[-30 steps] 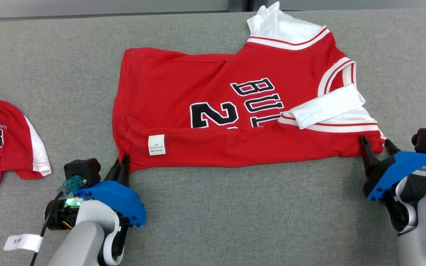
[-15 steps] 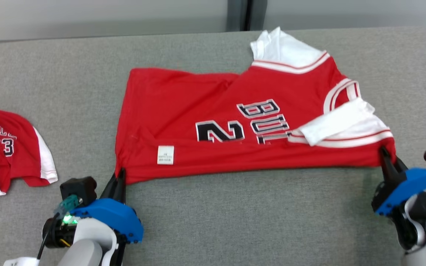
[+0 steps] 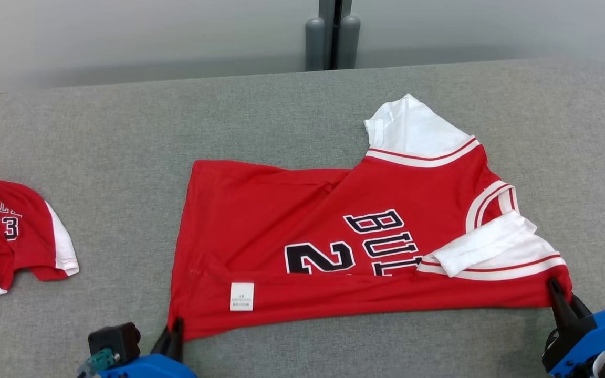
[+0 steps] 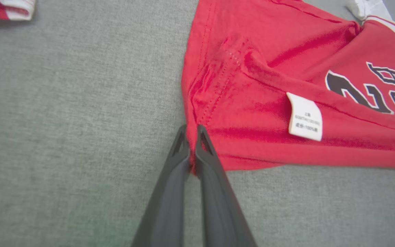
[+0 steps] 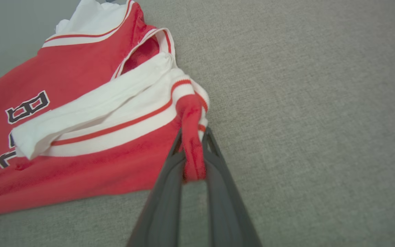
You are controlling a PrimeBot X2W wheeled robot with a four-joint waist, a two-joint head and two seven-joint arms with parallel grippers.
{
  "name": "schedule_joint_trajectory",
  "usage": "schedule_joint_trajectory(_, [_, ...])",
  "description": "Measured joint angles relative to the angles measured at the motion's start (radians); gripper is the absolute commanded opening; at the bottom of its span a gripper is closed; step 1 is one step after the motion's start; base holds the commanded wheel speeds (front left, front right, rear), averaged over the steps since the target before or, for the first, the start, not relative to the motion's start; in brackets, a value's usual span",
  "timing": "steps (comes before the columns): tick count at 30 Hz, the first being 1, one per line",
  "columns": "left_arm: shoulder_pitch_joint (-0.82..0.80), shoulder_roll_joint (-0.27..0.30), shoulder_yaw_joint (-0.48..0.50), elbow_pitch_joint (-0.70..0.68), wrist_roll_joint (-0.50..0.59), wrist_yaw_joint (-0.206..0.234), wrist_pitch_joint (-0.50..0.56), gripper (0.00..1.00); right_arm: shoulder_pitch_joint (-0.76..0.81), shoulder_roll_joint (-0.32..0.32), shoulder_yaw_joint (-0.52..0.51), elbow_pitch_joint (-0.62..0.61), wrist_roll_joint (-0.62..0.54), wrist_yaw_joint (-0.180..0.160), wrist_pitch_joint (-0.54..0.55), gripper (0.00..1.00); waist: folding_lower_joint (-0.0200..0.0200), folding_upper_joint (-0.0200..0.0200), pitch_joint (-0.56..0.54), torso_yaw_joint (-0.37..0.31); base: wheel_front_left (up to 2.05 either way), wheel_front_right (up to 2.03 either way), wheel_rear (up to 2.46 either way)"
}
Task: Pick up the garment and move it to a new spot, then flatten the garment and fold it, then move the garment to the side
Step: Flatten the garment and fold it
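Observation:
The garment (image 3: 302, 226) is a red jersey with white sleeves and black lettering, lying sideways on the grey table (image 3: 124, 131) with its near edge folded over and a white label showing. My left gripper (image 3: 174, 326) is shut on the garment's hem corner (image 4: 197, 137) at the near left. My right gripper (image 3: 560, 294) is shut on the bunched shoulder corner (image 5: 192, 144) at the near right. Between the two grips the near edge runs almost straight. The far white sleeve (image 3: 413, 128) lies flat on the table.
A second red and white jersey (image 3: 8, 233) lies crumpled at the table's left edge, and its corner (image 4: 9, 7) appears at the top of the left wrist view. A grey wall with a dark post (image 3: 332, 34) stands behind the table.
The right gripper has shut on the garment's shoulder corner. The head camera has tilted up, so the whole picture has slid down and both grippers sit lower in it.

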Motion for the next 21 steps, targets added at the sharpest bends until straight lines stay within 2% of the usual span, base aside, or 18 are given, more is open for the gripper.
schedule_joint_trajectory(1, [0.011,0.003,-0.003,-0.009,-0.001,0.004,0.012,0.0,0.002,0.0,-0.001,0.0,0.0,0.0,0.0,0.3,0.0,0.0,0.0,0.002,0.0,0.0,0.0])
schedule_joint_trajectory(2, [0.023,0.003,-0.007,-0.018,-0.004,0.007,0.023,0.05,0.002,0.0,-0.002,0.0,-0.002,0.0,0.001,0.45,0.0,0.0,0.0,0.004,0.0,0.0,0.0])
schedule_joint_trajectory(3, [0.032,0.003,-0.014,-0.025,-0.008,0.01,0.032,0.29,0.002,0.0,-0.006,0.0,-0.004,0.0,0.005,0.98,0.0,0.0,0.0,0.006,0.0,0.0,0.0])
schedule_joint_trajectory(4, [0.037,0.003,-0.018,-0.032,-0.009,0.014,0.037,0.93,0.001,-0.001,-0.01,0.001,-0.004,-0.001,0.008,1.0,0.0,0.0,0.0,0.008,0.0,0.0,0.0])
schedule_joint_trajectory(5, [0.04,0.004,-0.018,-0.04,-0.01,0.015,0.037,1.0,0.0,-0.001,-0.015,0.0,-0.007,-0.001,0.009,1.0,0.0,0.0,0.0,0.01,0.0,0.0,0.0])
schedule_joint_trajectory(10, [0.025,0.008,-0.005,-0.089,-0.013,0.015,0.035,1.0,-0.03,-0.002,-0.022,-0.057,-0.053,-0.001,0.033,1.0,0.0,0.0,0.001,0.018,0.0,0.0,0.0])
schedule_joint_trajectory(14, [-0.067,0.043,0.007,-0.101,-0.006,-0.006,0.06,1.0,-0.095,-0.002,-0.004,-0.13,-0.095,-0.001,0.086,1.0,0.0,0.0,0.012,0.016,0.0,0.0,0.0])
schedule_joint_trajectory(19, [-0.268,0.091,0.001,-0.038,-0.004,-0.068,0.171,1.0,-0.223,-0.003,0.081,-0.167,-0.145,-0.001,0.205,1.0,0.0,0.0,0.042,0.0,0.0,0.0,0.0])
schedule_joint_trajectory(21, [-0.354,0.116,0.001,-0.005,-0.01,-0.112,0.216,1.0,-0.293,-0.016,0.136,-0.153,-0.148,-0.001,0.248,1.0,0.0,0.0,0.06,-0.018,0.0,0.0,0.0])
